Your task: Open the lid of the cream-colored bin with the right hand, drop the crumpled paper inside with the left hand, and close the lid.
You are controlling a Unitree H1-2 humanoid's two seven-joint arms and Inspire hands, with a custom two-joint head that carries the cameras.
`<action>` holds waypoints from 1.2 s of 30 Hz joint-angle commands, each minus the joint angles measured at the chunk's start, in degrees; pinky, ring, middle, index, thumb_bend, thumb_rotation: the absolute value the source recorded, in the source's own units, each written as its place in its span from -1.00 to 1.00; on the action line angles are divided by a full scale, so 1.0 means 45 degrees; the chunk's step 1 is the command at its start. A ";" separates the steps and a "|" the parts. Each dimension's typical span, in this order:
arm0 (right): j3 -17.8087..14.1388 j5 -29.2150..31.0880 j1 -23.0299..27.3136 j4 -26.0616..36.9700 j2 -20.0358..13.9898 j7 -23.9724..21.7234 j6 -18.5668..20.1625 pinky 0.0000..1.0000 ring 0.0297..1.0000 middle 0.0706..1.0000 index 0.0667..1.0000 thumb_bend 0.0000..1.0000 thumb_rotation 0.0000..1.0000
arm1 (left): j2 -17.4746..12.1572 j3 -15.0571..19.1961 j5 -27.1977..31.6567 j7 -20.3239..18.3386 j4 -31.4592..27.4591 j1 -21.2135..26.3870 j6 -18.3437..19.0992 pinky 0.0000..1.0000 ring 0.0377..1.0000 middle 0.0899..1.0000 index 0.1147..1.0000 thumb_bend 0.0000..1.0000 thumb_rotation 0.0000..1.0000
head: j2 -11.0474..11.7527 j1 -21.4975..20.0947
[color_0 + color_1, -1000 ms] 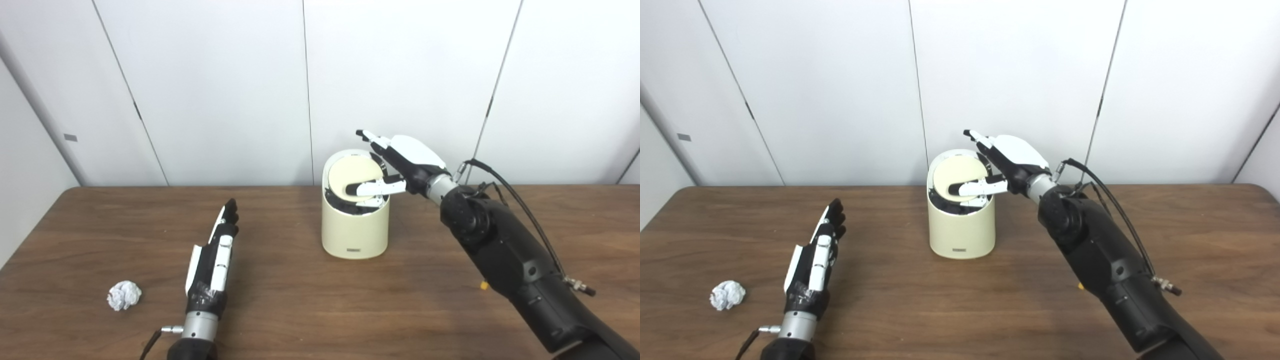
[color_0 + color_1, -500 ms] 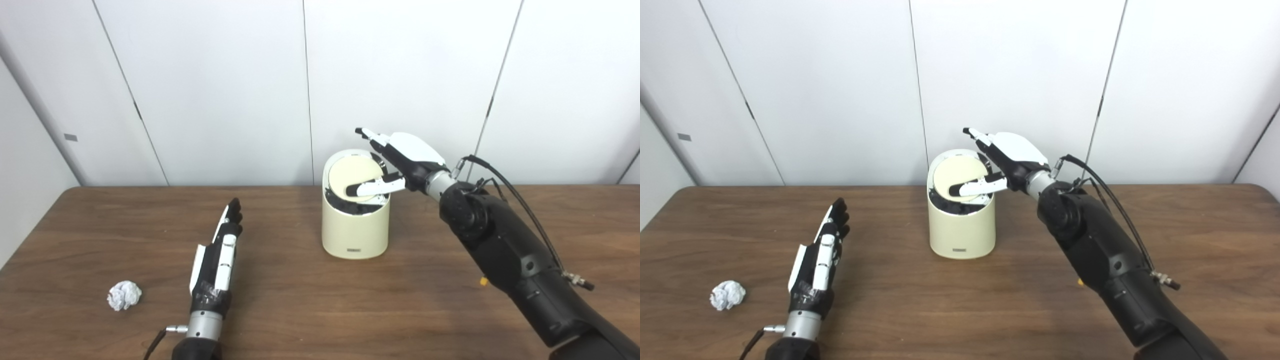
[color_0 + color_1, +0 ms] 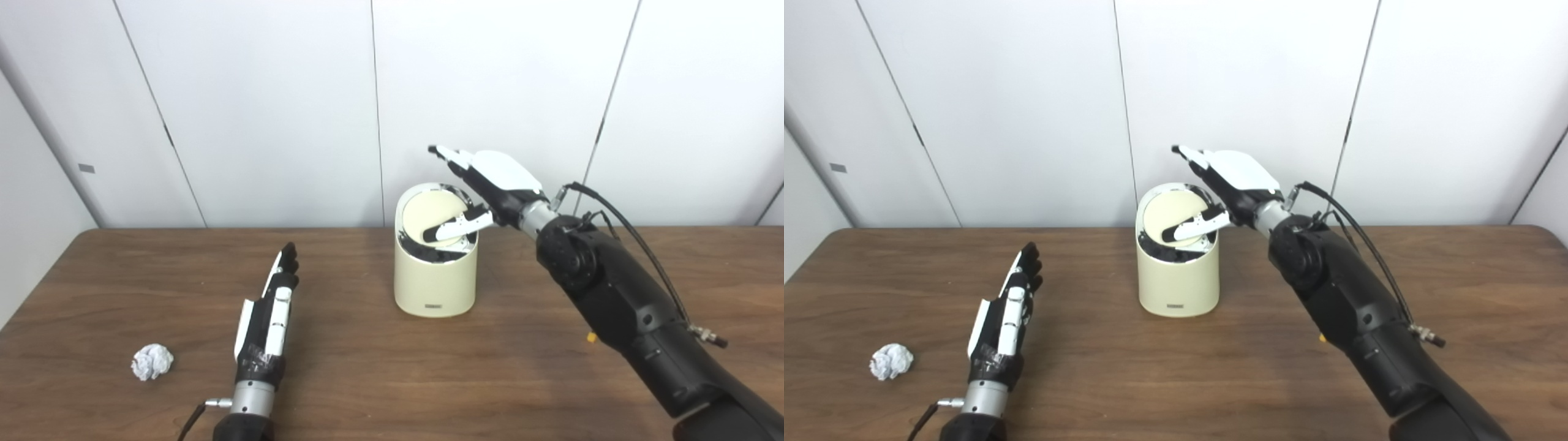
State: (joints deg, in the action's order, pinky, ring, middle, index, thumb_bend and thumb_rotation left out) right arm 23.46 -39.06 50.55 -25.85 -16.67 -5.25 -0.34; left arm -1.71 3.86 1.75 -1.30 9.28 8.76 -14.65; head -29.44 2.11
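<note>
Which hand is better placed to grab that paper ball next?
Left. The left hand is held open above the table beside the paper ball, holding nothing. The right hand is busy at the bin, thumb on its tilted lid.

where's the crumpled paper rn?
The crumpled paper lies on the table near its front-left corner, to the left of the open left hand and apart from it, far from the cream-colored bin.
</note>
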 commanded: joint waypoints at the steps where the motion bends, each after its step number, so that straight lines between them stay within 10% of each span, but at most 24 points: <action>1: 0.0176 -0.0787 0.0235 -0.0085 -0.0492 0.0078 0.0098 0.97 0.97 0.92 0.96 0.62 -0.32 | 0.0463 -0.0282 0.0009 0.0050 0.0685 -0.1010 -0.0214 1.00 1.00 1.00 1.00 -0.13 0.96 | -0.0040 0.0015; 8: 0.0295 -0.0695 0.0159 -0.0118 -0.0516 0.0263 0.0154 0.95 0.98 0.93 0.95 0.66 -0.43 | 0.0512 -0.0297 0.0039 0.0116 0.0438 -0.1072 0.0077 1.00 1.00 1.00 1.00 -0.14 0.96 | -0.0087 0.0041; 18: -0.0709 0.0768 -0.0160 0.0087 -0.0159 -0.0045 0.0229 0.93 0.94 0.90 0.93 0.40 0.08 | 0.0432 -0.0354 -0.0017 0.0097 0.0560 -0.1041 -0.0029 1.00 1.00 1.00 1.00 -0.14 0.95 | -0.0121 0.0044; 27: -0.2830 0.3527 -0.0516 0.1297 0.0797 -0.0777 0.1614 0.64 0.80 0.85 0.88 0.25 0.72 | 0.0398 -0.0354 0.0022 0.0073 0.0511 -0.1069 0.0009 1.00 1.00 1.00 1.00 -0.09 0.92 | -0.0108 0.0039; 36: -0.4198 0.5511 -0.0707 0.1816 0.1155 -0.1043 0.2805 0.78 0.82 0.85 0.89 0.05 1.00 | 0.0311 -0.0359 0.0045 0.0028 0.0486 -0.1074 0.0146 1.00 1.00 1.00 1.00 -0.10 0.86 | -0.0146 -0.0045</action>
State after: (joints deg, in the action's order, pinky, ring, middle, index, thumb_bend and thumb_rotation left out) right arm 6.39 -16.36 45.11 -19.86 -11.46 -10.38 11.87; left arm -1.45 3.24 1.93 -1.04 8.09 8.07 -14.22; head -30.06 1.85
